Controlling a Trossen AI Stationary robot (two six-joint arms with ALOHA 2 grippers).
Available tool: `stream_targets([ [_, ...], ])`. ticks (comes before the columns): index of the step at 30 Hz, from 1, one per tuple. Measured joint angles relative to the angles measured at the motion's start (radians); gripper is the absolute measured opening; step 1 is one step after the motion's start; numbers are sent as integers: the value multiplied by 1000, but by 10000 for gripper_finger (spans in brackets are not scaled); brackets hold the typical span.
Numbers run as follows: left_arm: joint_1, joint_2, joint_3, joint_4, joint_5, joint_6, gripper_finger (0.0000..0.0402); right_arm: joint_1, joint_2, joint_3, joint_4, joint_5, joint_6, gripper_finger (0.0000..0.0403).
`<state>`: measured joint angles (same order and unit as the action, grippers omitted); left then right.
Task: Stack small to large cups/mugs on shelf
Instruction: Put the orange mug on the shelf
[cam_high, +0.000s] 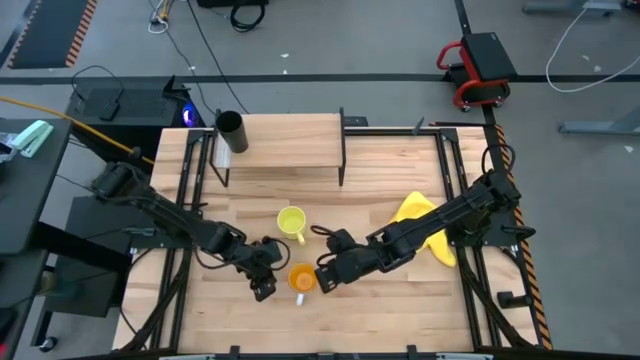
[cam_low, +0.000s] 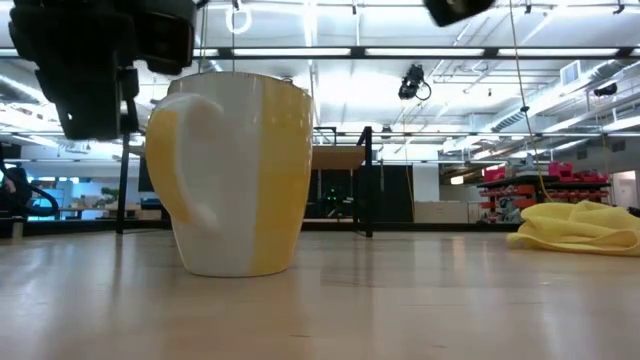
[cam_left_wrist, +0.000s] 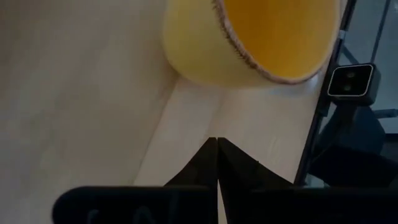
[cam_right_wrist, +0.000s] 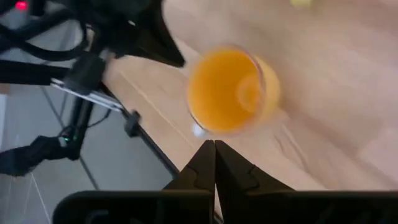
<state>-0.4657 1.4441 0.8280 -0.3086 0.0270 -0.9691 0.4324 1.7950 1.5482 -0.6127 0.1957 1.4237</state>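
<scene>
The orange cup (cam_high: 302, 277) stands upright on the desk (cam_high: 390, 310) between the two grippers, likely the next one to lift. Just ahead of the left gripper (cam_high: 264, 288), whose fingers (cam_left_wrist: 214, 165) are pressed together, empty. The right gripper (cam_high: 322, 278) likewise, fingers (cam_right_wrist: 213, 163) pressed together, holding nothing. The black cup (cam_high: 231, 130) is already on the shelf (cam_high: 290, 140); the yellow-green mug (cam_high: 291, 223) waits beyond.

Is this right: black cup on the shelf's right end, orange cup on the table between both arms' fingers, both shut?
Not quite. In the high view the black cup stands at the shelf's left end, not the right. The rest holds: the orange cup sits on the table between the left gripper and right gripper, and the wrist views show both sets of fingers shut.
</scene>
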Motion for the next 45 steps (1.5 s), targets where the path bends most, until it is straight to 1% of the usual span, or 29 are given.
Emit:
stream_targets([
  [3, -4, -48, 0, -84, -42, 3, 19, -14, 0, 0, 67, 34, -46, 18],
  [7, -14, -102, 0, -152, -102, -19, 26, -30, -12, 0, 55, 8, -69, 21],
  [13, -21, -132, -1, -153, -137, -15, 19, -45, -28, 0, -30, -75, 5, 21],
  [17, -21, -130, -1, -163, -148, -7, 12, -44, -28, 0, -29, -94, 45, 23],
  [22, -21, -130, -1, -190, -165, -4, 12, -47, -22, 0, -25, -96, 42, 23],
  [24, -21, -130, -1, -199, -165, -3, 17, -59, -22, 0, -23, -96, 20, 23],
  [27, -20, -130, -1, -193, -177, -5, 24, -81, -22, 0, -36, -93, -58, 23],
  [31, -20, -130, -1, -135, -188, -15, 28, -108, -6, -2, -44, -99, -154, 27],
  [34, -20, -114, -1, -70, -188, -7, 25, -114, 12, -2, -39, -133, -198, 43],
  [38, -20, -83, 0, -50, -181, -7, 18, -116, 33, -2, -51, -151, -211, 80],
  [42, -21, -36, -1, -43, -131, -14, 18, -116, 32, -1, -75, -143, -162, 116],
  [45, -28, 5, -1, -5, -92, -14, 23, -116, 32, -2, -106, -126, -139, 131],
])
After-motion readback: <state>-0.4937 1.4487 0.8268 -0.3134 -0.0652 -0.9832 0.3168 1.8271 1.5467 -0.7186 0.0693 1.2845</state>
